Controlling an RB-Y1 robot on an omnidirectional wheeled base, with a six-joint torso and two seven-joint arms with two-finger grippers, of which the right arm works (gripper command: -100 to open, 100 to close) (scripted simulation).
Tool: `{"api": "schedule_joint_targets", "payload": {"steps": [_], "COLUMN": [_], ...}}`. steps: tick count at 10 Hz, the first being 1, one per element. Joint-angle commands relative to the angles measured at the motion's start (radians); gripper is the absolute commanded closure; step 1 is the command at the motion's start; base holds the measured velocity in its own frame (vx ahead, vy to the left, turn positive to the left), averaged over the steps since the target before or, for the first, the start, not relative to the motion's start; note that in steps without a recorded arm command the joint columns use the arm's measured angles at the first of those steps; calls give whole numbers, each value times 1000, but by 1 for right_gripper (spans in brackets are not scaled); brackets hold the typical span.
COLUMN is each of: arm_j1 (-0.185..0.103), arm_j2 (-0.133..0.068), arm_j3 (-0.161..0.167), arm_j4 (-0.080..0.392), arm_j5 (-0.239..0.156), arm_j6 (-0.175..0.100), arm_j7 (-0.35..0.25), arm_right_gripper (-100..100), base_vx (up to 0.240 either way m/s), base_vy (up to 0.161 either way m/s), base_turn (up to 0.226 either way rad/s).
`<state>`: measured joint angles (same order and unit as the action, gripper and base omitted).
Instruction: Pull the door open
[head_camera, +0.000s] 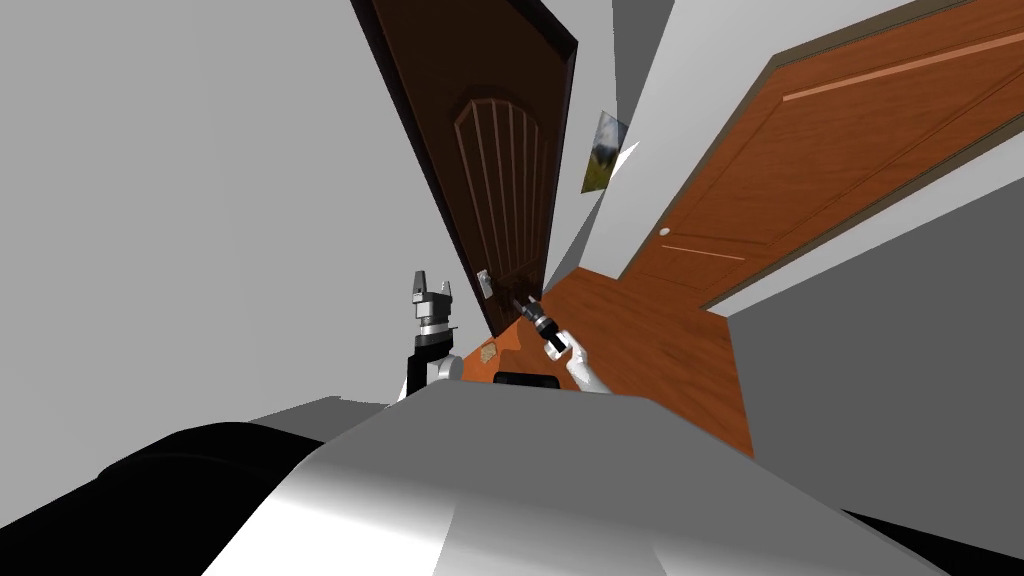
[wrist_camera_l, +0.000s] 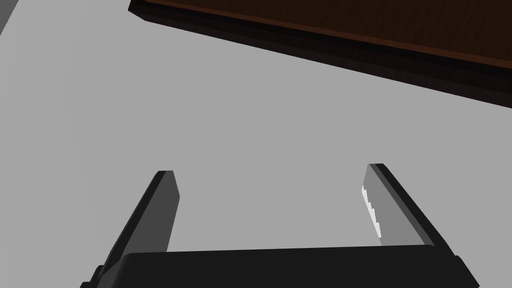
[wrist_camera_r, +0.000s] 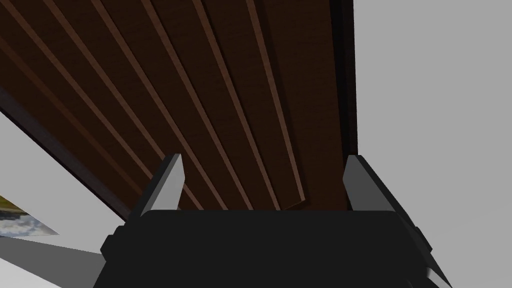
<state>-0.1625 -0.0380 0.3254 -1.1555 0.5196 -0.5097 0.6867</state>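
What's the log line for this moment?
door: dark brown, shut | right hand: open, facing its panel near the edge, nothing gripped | left hand: open, idle, facing grey wall

you can see plain grey walls (head_camera: 200, 200) all around. the floor (head_camera: 660, 350) is orange-brown wood. on the right, a shut orange-brown door (head_camera: 830, 170) has a small white knob (head_camera: 664, 232). a little picture (head_camera: 603, 150) with green in it hangs on the wall to the left of that door.

dark door (wrist_camera_r: 225, 100) close before right gripper (wrist_camera_r: 262, 165), grey wall (wrist_camera_l: 225, 125) facing left gripper (wrist_camera_l: 270, 170)
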Motion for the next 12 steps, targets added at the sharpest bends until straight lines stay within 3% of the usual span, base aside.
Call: {"api": "schedule_joint_targets", "payload": {"steps": [1,9,12], "arm_j1": [-24,-141,-160], "arm_j2": [10,68,82], "arm_j3": [9,75,86], "arm_j4": [39,217,247], "arm_j5": [18,119,136], "arm_j6": [-1,11,13], "arm_j7": [28,160,182], "arm_right_gripper": [-100,-100,-100], "base_vx": [86,141,127], "base_vy": [29,78,108], "base_turn": [-20,-21,-6]}}
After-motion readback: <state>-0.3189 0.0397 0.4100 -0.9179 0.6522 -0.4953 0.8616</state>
